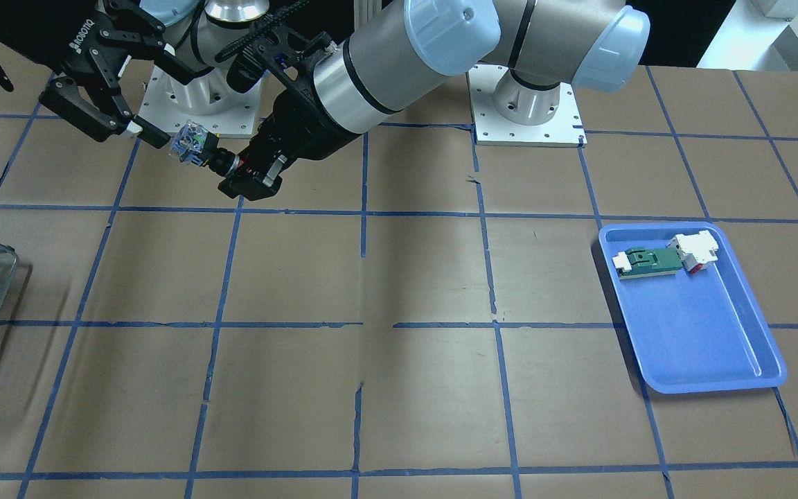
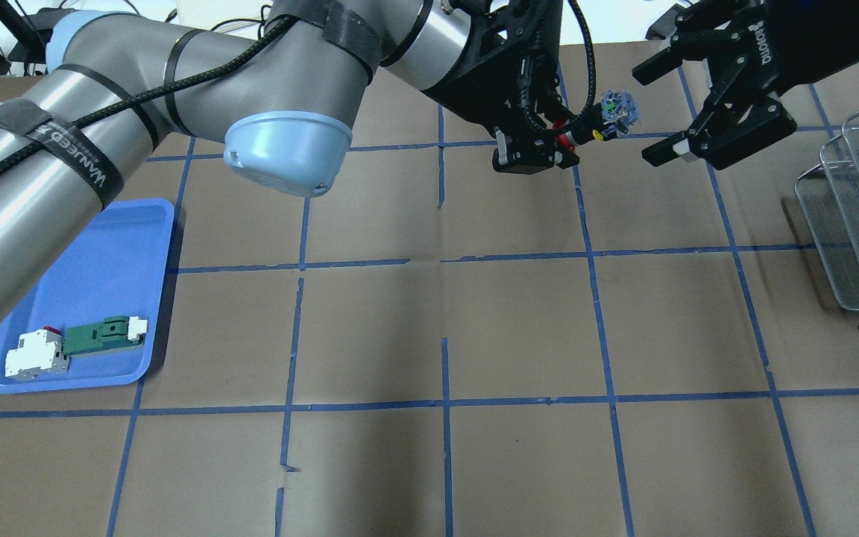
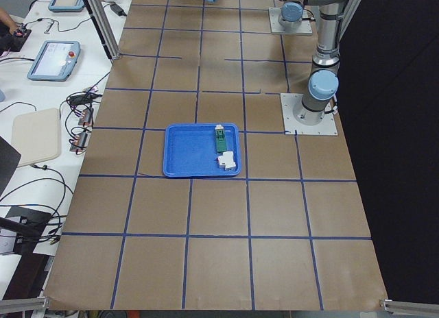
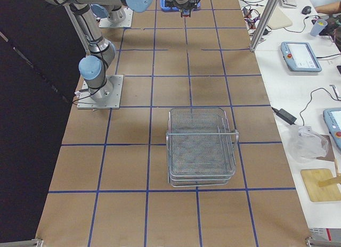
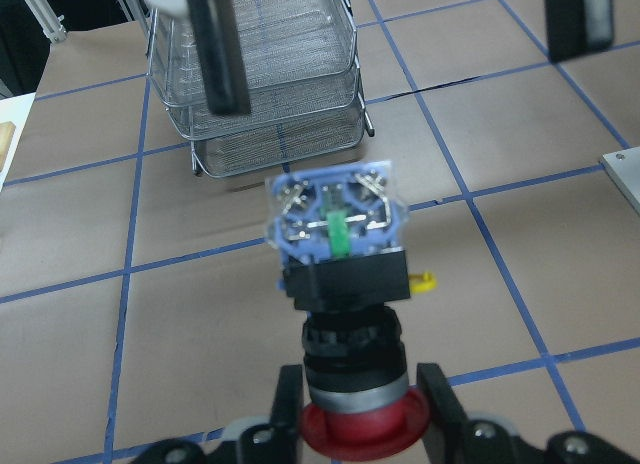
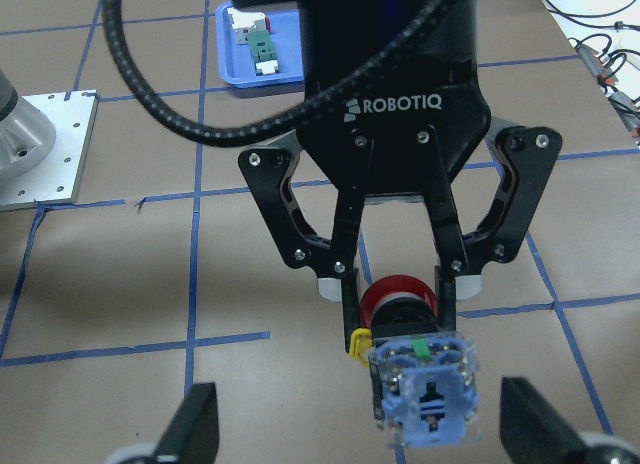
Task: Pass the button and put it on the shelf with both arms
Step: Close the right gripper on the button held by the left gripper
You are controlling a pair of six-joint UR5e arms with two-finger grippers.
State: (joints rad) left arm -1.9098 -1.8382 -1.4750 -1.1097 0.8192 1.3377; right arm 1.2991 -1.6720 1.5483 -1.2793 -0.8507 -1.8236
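Up above the table, the button [image 2: 602,123] is clamped by its red cap between the fingers of the left gripper [image 2: 560,140]. Its clear block end points at the right gripper [image 2: 646,115], whose fingers are spread wide and clear of it (in the right wrist view, one finger shows on either side of the block). The wire shelf [image 2: 836,216] stands near the right arm. The blue tray [image 2: 94,268], holding a green-and-white part [image 2: 105,335], lies well apart.
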